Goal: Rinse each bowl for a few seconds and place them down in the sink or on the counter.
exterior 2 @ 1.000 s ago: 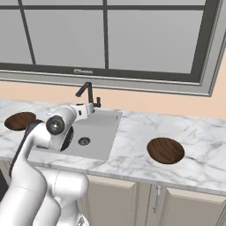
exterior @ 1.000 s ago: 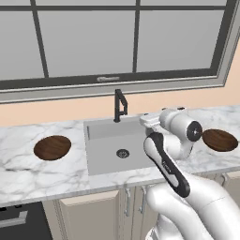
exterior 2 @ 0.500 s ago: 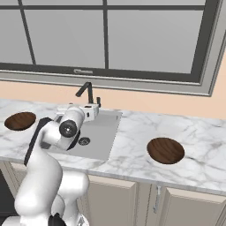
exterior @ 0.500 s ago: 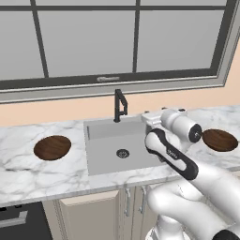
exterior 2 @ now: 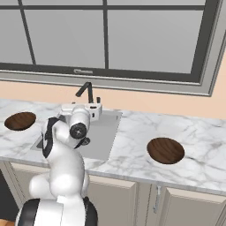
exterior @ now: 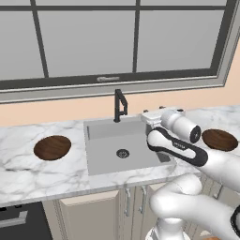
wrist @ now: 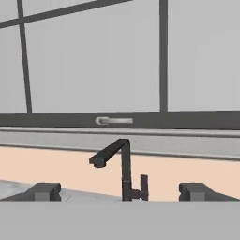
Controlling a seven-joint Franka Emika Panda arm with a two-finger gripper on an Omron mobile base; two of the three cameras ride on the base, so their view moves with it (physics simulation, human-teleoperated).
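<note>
Hand view: spread pincer [wrist: 120, 191] faces angular black faucet [wrist: 119, 168]; base views: round wooden bowls [exterior: 52, 147] flank sink [exterior: 123, 147].

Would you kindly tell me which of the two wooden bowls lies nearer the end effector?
The bowl on the counter right of the sink; the other bowl lies across the basin.

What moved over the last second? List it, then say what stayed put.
The arm's elbow folded lower and the hand with its gripper swung toward the faucet, over the back of the sink. Nothing was grasped or released; the jaws stayed open. Both bowls, the left bowl and the right bowl, stayed on the counter, and the base did not drive.
</note>
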